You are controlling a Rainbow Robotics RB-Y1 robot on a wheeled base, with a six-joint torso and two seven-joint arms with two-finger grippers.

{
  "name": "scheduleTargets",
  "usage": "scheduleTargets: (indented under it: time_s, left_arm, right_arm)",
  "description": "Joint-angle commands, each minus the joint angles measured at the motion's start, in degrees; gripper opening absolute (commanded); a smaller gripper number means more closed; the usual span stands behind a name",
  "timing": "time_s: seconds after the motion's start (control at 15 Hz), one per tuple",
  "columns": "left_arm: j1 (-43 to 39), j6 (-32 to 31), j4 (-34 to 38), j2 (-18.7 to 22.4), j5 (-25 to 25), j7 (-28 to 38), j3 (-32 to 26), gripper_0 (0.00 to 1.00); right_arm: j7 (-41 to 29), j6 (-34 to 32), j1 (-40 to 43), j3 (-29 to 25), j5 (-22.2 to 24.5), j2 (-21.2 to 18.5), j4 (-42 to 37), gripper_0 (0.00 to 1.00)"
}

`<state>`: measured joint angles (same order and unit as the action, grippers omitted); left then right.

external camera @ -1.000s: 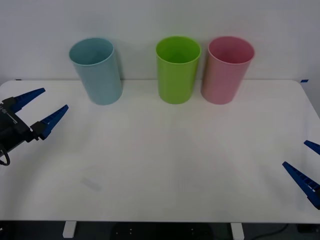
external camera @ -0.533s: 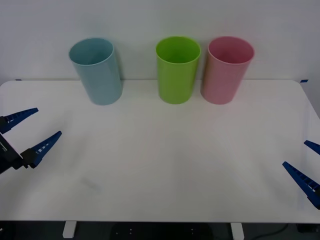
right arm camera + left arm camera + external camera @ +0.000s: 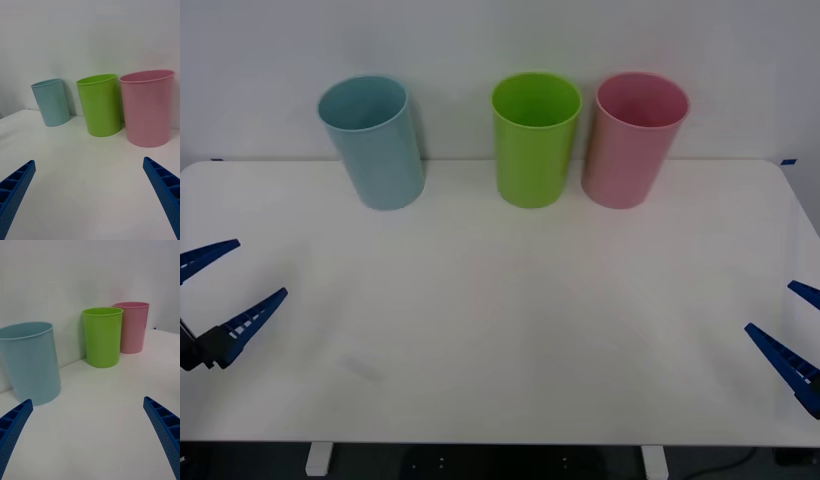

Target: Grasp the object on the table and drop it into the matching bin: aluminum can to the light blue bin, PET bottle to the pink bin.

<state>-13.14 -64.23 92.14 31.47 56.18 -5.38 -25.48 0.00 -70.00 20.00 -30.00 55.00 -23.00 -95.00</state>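
left gripper [image 3: 212, 292] high at table [image 3: 510, 330] left edge, fingers wide, empty. right gripper [image 3: 792, 335] at right edge, also wide. no can on tabletop; maybe already inside light blue bin [image 3: 373, 140], interior unseen. pink bin [image 3: 635, 138] far right. judgement: park arms clear of bins.

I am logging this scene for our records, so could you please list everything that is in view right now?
table: one, white, in front of the robot.
light blue bin: one, pale blue, far edge, robot's left.
lime green bin: one, green, far edge, middle.
pink bin: one, pale pink, far edge, right of the green one.
left gripper: one, blue fingers, open, over the table's left edge.
right gripper: one, blue fingers, open, at the table's right edge.
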Motion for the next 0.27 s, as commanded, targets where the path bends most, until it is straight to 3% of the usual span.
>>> scheduleTargets:
  time_s: [0.07,0.27]
  left_arm:
    - [-0.8,-0.1,0.6,0.0,-0.4,0.0,0.0,1.0]
    - [-0.8,-0.1,0.6,0.0,-0.4,0.1,0.3,1.0]
  right_arm:
    - [0.0,0.0,0.0,0.0,0.0,0.0,0.0,1.0]
    - [0.0,0.0,0.0,0.0,0.0,0.0,0.0,1.0]
